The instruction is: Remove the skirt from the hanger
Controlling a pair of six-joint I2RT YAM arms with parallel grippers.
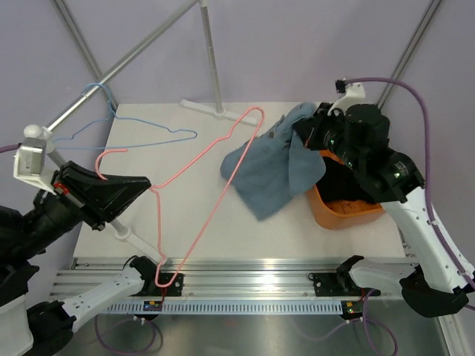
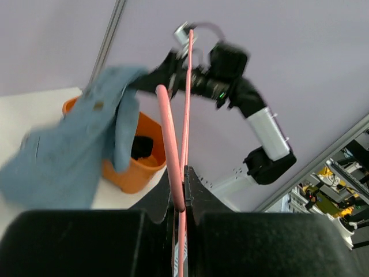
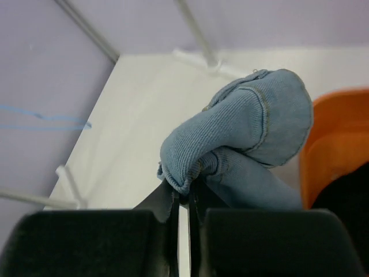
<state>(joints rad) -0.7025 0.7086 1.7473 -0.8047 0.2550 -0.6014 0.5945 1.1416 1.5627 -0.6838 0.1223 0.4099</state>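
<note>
Seemingly downward, skirt (image 1: 269,169) from right tool (image 3: 183,195)

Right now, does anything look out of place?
The pink hanger, clamped in the left gripper, slants over the table, not hung like the blue hanger. The right gripper holds the skirt bunched.

left tool (image 2: 180,193) and right tool (image 3: 183,196) both clamped.

My white table (image 1: 215,222) carries an orange bin (image 1: 334,215) on my right, and the rack's white feet: far foot (image 1: 202,107) at the back edge, near foot (image 1: 133,239) front-left.
</note>
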